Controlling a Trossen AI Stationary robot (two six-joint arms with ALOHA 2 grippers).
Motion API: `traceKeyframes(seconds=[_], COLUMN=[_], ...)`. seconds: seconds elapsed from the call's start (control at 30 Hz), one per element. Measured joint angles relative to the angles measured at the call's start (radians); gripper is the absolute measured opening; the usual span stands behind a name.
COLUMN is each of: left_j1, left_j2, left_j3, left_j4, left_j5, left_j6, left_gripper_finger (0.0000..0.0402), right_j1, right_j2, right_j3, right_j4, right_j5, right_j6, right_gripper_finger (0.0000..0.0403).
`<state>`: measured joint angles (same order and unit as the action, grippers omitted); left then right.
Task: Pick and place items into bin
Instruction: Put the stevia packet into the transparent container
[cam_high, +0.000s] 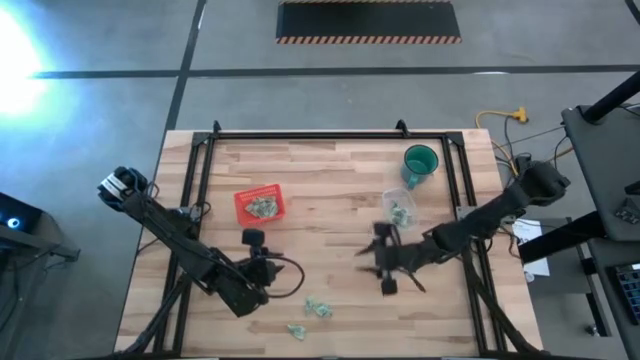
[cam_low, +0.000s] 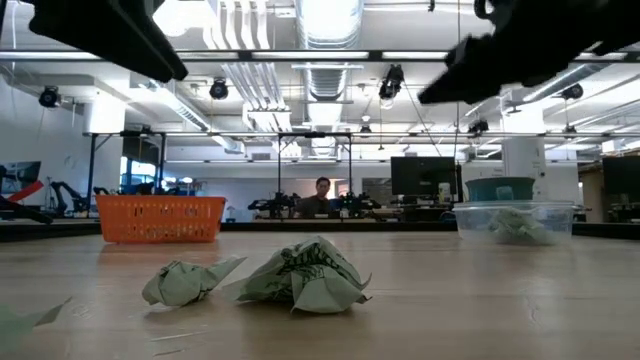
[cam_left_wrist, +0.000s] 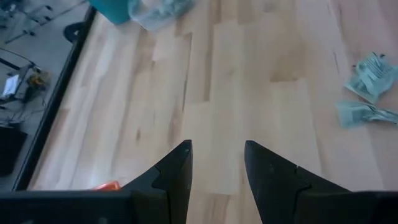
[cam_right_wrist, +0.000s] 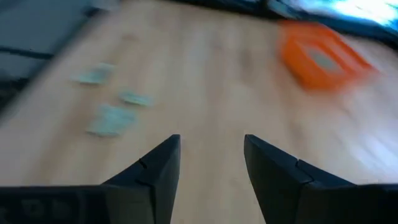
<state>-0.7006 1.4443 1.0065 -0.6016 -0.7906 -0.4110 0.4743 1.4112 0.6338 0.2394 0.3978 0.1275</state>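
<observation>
Crumpled pale green-and-white wrapper pieces lie loose on the light wooden tabletop near its front edge, slightly left of centre, with one more piece just in front of them, almost at the edge. In the low view two of these wads sit close to the camera, side by side and touching or nearly so. More of the same wrappers fill a small red-orange plastic basket left of the tabletop's centre, and others rest in a clear plastic tub right of centre. A teal round cup stands just behind that tub, toward the back right corner. The left gripper, dark and two-fingered, hovers over the tabletop between the basket and the loose pieces; its wrist view shows the fingers parted with bare wood between them, grasping nothing. The right gripper hovers over the middle of the tabletop, in front of the clear tub; its fingers also stand apart and released, with nothing between them, pointing across the wood toward the basket and the loose wrappers. Beyond the far edge, a person sits at a distant desk in the room.
</observation>
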Motion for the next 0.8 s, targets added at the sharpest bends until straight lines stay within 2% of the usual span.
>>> traceKeyframes(seconds=[0.1, 0.2, 0.43, 0.53, 0.8], left_j1=[0.0, 0.0, 0.0, 0.0, 0.0], left_j2=[0.006, 0.006, 0.0, 0.0, -0.001], left_j3=[0.0, 0.0, 0.0, 0.0, 0.0], left_j4=[0.001, 0.001, 0.001, 0.002, 0.001], left_j5=[0.011, 0.011, 0.011, 0.011, 0.027], left_j6=[0.003, 0.003, 0.004, 0.004, 0.002], left_gripper_finger=[0.013, 0.013, 0.013, 0.013, 0.013], right_j1=[0.007, 0.006, 0.006, 0.005, 0.005], right_j2=[0.071, 0.144, 0.328, 0.403, 0.521], right_j3=[0.0, 0.004, 0.116, 0.183, 0.367], right_j4=[0.169, 0.257, 0.26, 0.254, 0.068], right_j5=[-0.136, -0.199, -0.224, -0.271, -0.335], right_j6=[-0.093, -0.121, -0.147, -0.183, -0.192], right_gripper_finger=[0.0166, 0.0161, 0.0151, 0.0146, 0.0131])
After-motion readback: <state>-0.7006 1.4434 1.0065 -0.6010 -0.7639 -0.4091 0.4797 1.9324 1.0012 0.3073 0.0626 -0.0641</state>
